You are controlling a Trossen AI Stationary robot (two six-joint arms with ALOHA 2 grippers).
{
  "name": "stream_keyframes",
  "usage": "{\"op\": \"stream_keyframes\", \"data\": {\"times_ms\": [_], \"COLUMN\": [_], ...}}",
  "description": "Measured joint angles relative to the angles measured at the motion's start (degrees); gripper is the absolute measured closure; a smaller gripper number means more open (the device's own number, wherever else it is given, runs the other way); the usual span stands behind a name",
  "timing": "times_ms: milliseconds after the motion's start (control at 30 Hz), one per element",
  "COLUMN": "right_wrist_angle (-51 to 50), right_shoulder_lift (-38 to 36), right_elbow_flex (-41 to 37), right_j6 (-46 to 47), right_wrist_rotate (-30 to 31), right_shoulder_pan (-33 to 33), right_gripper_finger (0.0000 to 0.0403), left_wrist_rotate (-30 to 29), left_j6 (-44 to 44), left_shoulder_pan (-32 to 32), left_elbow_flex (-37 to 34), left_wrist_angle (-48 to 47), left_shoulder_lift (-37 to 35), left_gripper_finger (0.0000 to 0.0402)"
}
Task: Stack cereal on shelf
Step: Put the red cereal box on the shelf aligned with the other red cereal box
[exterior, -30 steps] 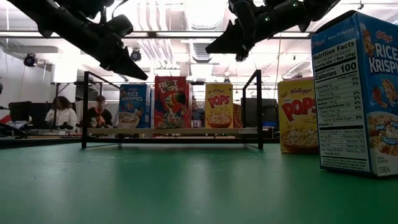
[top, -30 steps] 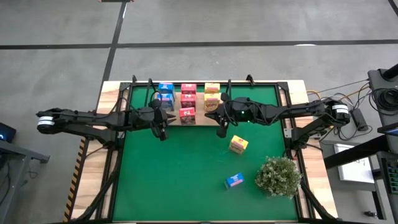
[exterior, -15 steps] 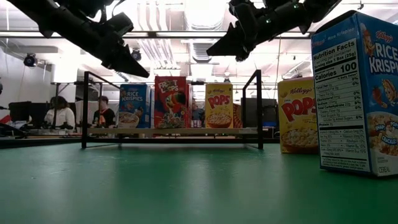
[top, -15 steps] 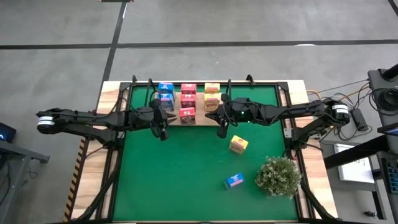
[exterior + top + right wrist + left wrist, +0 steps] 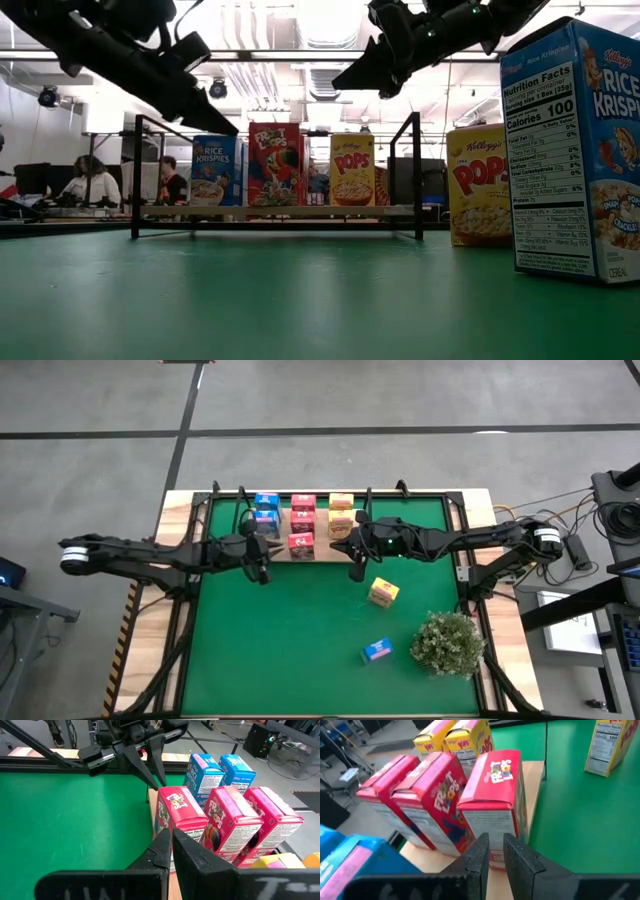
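Several cereal cartons stand on the light-wood shelf (image 5: 322, 550) at the table's far side: two blue (image 5: 266, 510), three pink-red (image 5: 302, 520) and two yellow (image 5: 341, 510). One yellow carton (image 5: 384, 592) and one blue carton (image 5: 377, 650) stand loose on the green mat, large in the low view (image 5: 478, 185) (image 5: 575, 150). My left gripper (image 5: 262, 570) hangs shut above the mat, near the shelf's left front corner. My right gripper (image 5: 355, 570) hangs shut near its right front corner. Both wrist views face the front pink-red carton (image 5: 495, 795) (image 5: 175, 815).
A bushy green plant (image 5: 447, 643) stands at the mat's near right, beside the loose blue carton. Thin black posts (image 5: 134, 175) (image 5: 416, 175) rise at the shelf's corners. Open green mat (image 5: 280, 650) lies to the near left. People sit in the room behind the table.
My left gripper has sunk slightly toward the mat, staying shut. The right arm and the cartons have kept still.
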Motion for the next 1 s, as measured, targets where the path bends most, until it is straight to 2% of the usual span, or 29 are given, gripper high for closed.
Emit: {"op": "stream_keyframes", "data": {"times_ms": [500, 867, 933, 1000], "right_wrist_angle": [0.0, -1.1, -1.1, -1.0], "right_shoulder_lift": [0.0, 0.0, 0.4, 1.1], "right_elbow_flex": [0.0, 0.0, 0.0, 0.0], "right_j6": [0.3, 5.1, 5.7, 6.3], "right_wrist_rotate": [0.0, 0.0, 0.0, 0.1], "right_shoulder_pan": [0.0, 0.0, 0.0, -0.1], "right_gripper_finger": [0.0394, 0.0394, 0.0394, 0.0394], "left_wrist_rotate": [-0.1, 0.2, 3.4, 9.7], "left_j6": [1.2, -1.9, -2.6, -2.7], "left_shoulder_pan": [1.5, 2.2, 2.2, 2.2], "left_elbow_flex": [-0.3, -0.3, -0.3, -0.3], "left_wrist_angle": [9.9, 5.1, 3.1, 2.6], "left_shoulder_lift": [8.2, 7.7, 7.3, 7.2], "left_gripper_finger": [0.0362, 0.0362, 0.0362, 0.0362]}}
